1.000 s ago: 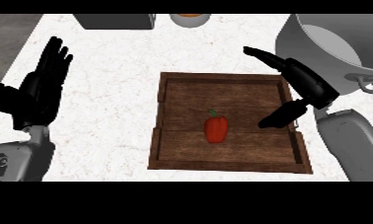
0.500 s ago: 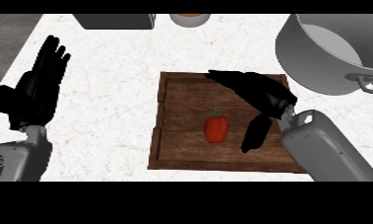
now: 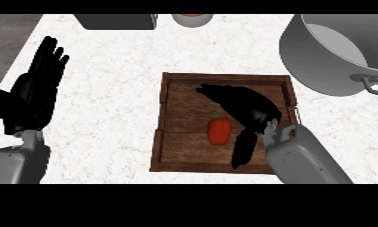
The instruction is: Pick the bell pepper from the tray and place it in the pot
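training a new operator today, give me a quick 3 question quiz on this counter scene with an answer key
1. True or false: the bell pepper is already inside the pot.
2. Which hand is over the tray? A) the left hand B) the right hand C) both hands
3. Fill in: the pot stands at the counter's upper ____ side in the head view.

Key
1. False. The pepper lies on the wooden tray, beside the right hand, which is open above the tray and not closed round it.
2. B. The left hand rests open at the view's left edge, fingers up.
3. Right.
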Motion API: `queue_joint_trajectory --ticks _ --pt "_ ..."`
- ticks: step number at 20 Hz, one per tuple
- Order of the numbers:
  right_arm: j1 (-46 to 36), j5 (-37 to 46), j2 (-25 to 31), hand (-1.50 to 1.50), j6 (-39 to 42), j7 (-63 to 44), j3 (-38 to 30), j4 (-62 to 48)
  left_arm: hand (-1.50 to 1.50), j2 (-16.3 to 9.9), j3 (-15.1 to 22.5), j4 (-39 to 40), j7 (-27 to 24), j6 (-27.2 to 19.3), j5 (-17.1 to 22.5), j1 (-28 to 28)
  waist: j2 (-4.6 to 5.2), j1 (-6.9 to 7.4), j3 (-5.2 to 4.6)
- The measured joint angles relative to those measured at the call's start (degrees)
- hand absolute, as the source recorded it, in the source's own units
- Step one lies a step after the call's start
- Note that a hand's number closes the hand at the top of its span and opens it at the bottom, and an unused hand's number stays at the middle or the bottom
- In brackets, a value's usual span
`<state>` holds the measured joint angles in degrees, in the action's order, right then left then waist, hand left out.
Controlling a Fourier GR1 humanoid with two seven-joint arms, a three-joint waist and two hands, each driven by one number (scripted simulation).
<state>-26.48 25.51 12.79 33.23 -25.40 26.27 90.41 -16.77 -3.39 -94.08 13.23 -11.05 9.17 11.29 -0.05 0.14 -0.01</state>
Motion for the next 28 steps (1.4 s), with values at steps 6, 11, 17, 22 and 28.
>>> queue_joint_trajectory --ticks 6,11,17,22,28 --pt "2.14 7.08 -2.04 -1.5 -1.5 -0.55 1.96 -2.6 0.0 1.79 0.78 -0.58 0.32 -0.33 -2.0 -0.34 0.02 -0.03 0.01" --pt "1.92 11.28 -3.45 -1.5 -1.67 2.94 -0.26 -6.4 0.0 2.94 0.11 -0.05 0.37 0.13 -3.18 0.34 0.05 -0.01 0.01" --pt "2.66 16.43 -6.1 -1.5 -3.83 7.13 -0.71 -11.58 0.0 2.88 -1.8 -0.35 0.58 2.21 -2.92 0.12 0.05 0.02 0.01" --pt "2.53 19.58 -7.47 -1.5 -4.49 8.31 -2.38 -14.33 0.0 3.21 -2.62 0.79 0.15 3.14 -3.62 0.69 0.06 0.0 0.01" --pt "2.45 23.31 -7.51 1.5 -6.69 14.26 -1.94 -19.34 0.0 4.22 -2.69 -0.13 0.3 3.49 -4.02 0.02 0.07 0.15 0.02"
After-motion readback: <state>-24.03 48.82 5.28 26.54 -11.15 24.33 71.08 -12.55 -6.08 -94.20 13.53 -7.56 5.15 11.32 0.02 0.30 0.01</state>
